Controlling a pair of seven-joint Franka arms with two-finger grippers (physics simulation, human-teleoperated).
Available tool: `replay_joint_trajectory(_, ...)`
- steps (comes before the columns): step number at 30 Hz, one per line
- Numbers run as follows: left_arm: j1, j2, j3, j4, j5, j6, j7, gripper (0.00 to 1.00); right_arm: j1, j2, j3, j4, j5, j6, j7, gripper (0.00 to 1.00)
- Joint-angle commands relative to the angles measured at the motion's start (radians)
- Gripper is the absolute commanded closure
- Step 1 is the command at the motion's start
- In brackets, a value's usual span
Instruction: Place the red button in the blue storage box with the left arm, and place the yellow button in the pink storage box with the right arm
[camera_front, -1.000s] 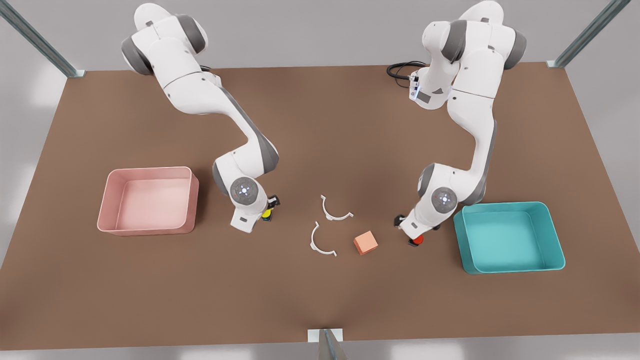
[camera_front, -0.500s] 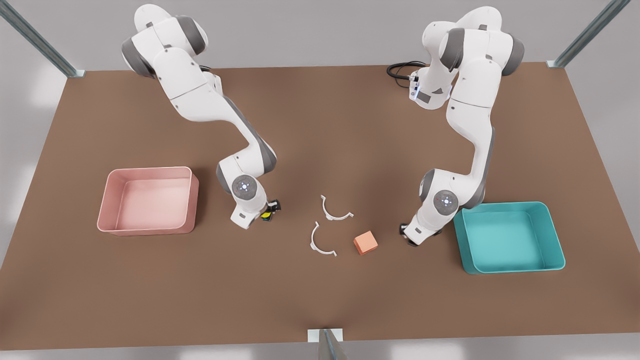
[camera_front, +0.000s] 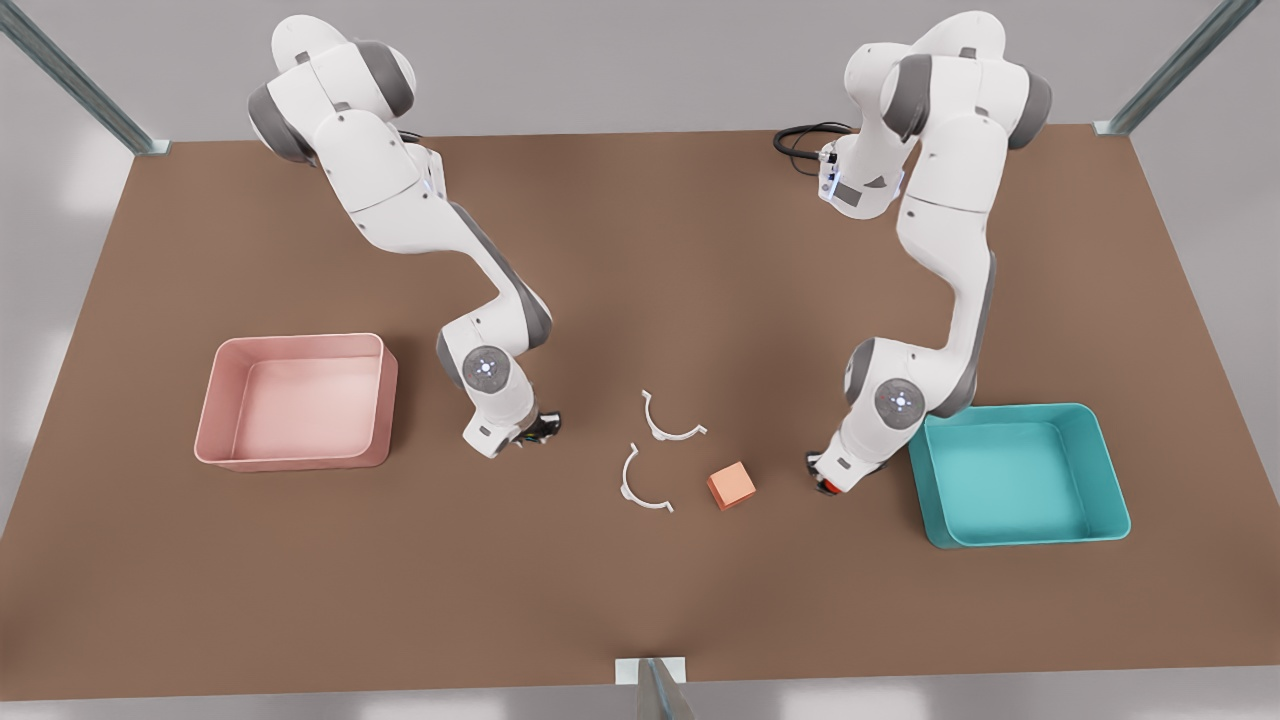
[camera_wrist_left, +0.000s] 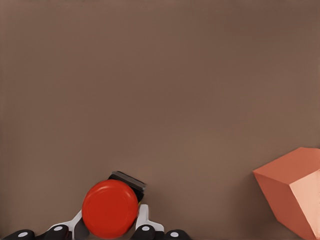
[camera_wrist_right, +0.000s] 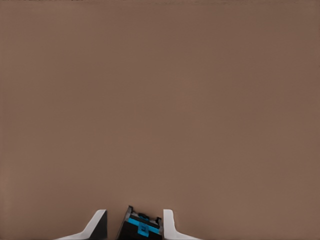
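1. Red shows between the left gripper's (camera_wrist_left: 111, 231) white fingers (camera_wrist_left: 144, 220): they sit either side of the red button (camera_wrist_left: 110, 208), narrowed around its black base. From the front, this gripper (camera_front: 826, 484) is low at the table (camera_front: 640, 250), on the front view's right, with the button (camera_front: 826, 488) peeking out beneath it.
2. The left arm folds down steeply from its shoulder, wrist tilted toward the cube.
3. The right gripper (camera_wrist_right: 134, 225) holds a small black block with a blue mark between narrowly set white fingers (camera_wrist_right: 169, 222); I cannot tell whether this is the yellow button. In the front view this gripper (camera_front: 535, 428) is low over the table, on that view's left.
4. The blue box (camera_front: 1110, 470) stands just beside the left arm's wrist; the pink box (camera_front: 385, 390) lies near the right arm.
5. An orange-pink cube (camera_front: 731, 485) rests close to the left gripper, apart from it; it also shows in the left wrist view (camera_wrist_left: 295, 190).
6. Two thin white arcs (camera_front: 668, 425) (camera_front: 638, 487) lie between the arms.
7. The table is matte brown; both boxes are smooth, low-walled tubs with rounded corners.
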Motion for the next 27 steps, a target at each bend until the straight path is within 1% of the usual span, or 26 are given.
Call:
replay_joint_trajectory(1, 0.013, -0.037, 0.001, 0.0, -0.003, -0.048, 0.005, 0.48, 0.0, 0.0, 0.0, -0.002, 0.001, 0.024, 0.05, 0.52)
replay_joint_trajectory(2, 0.022, -0.073, 0.001, -0.002, -0.004, -0.113, 0.02, 0.48, 0.0, 0.0, 0.0, -0.002, 0.001, 0.024, 0.05, 0.52)
replay_joint_trajectory(3, 0.043, -0.112, 0.0, -0.002, -0.006, -0.176, 0.044, 0.48, 0.0, 0.001, 0.0, -0.003, 0.001, 0.022, 0.05, 0.49)
replay_joint_trajectory(5, 0.086, -0.184, 0.0, -0.024, -0.012, -0.263, 0.144, 0.48, 0.0, 0.003, 0.0, -0.012, 0.001, 0.024, 0.05, 0.38)
replay_joint_trajectory(8, 0.186, -0.31, 0.0, -0.144, -0.014, -0.289, 0.293, 0.47, 0.001, 0.003, 0.0, -0.031, 0.001, 0.033, 0.05, 0.36)
replay_joint_trajectory(9, 0.217, -0.325, 0.0, -0.144, -0.015, -0.318, 0.344, 0.47, 0.001, 0.003, 0.0, -0.052, 0.001, 0.064, 0.05, 0.36)
replay_joint_trajectory(12, 0.301, -0.327, 0.0, -0.14, -0.044, -0.325, 0.511, 0.47, 0.001, 0.003, 0.0, -0.055, 0.001, 0.064, 0.051, 0.36)
replay_joint_trajectory(14, 0.335, -0.319, 0.0, -0.133, -0.05, -0.319, 0.574, 0.47, 0.001, 0.001, 0.0, -0.054, 0.001, 0.065, 0.051, 0.51)
replay_joint_trajectory(15, 0.352, -0.313, 0.0, -0.129, -0.061, -0.314, 0.601, 0.47, 0.001, 0.001, 0.0, -0.052, 0.001, 0.065, 0.051, 0.54)
replay_joint_trajectory(18, 0.367, -0.293, 0.0, -0.129, -0.063, -0.28, 0.632, 0.47, 0.001, -0.016, 0.0, -0.034, 0.001, 0.055, 0.053, 0.55)
replay_joint_trajectory(19, 0.378, -0.287, 0.0, -0.129, -0.063, -0.28, 0.632, 0.31, 0.001, -0.039, -0.001, -0.032, 0.001, 0.039, 0.053, 0.55)
replay_joint_trajectory(20, 0.378, -0.284, 0.0, -0.126, -0.073, -0.276, 0.63, 0.0, -0.002, -0.081, -0.001, -0.019, 0.001, -0.029, 0.051, 0.55)
replay_joint_trajectory(22, 0.378, -0.276, 0.0, -0.12, -0.089, -0.276, 0.632, 0.0, -0.052, -0.181, -0.001, -0.026, 0.001, -0.145, -0.008, 0.55)
replay_joint_trajectory(23, 0.378, -0.27, 0.0, -0.118, -0.089, -0.274, 0.632, 0.0, -0.118, -0.252, 0.0, -0.046, 0.001, -0.226, -0.148, 0.54)
replay_joint_trajectory(24, 0.376, -0.268, 0.0, -0.112, -0.095, -0.274, 0.63, 0.0, -0.178, -0.334, 0.009, -0.1, 0.001, -0.267, -0.205, 0.54)
replay_joint_trajectory(26, 0.364, -0.27, -0.005, -0.095, -0.095, -0.277, 0.603, 0.0, -0.27, -0.45, 0.009, -0.221, 0.002, -0.269, -0.312, 0.54)
replay_joint_trajectory(27, 0.321, -0.288, -0.008, -0.081, -0.093, -0.286, 0.452, 0.0, -0.284, -0.499, 0.009, -0.282, 0.002, -0.266, -0.315, 0.54)
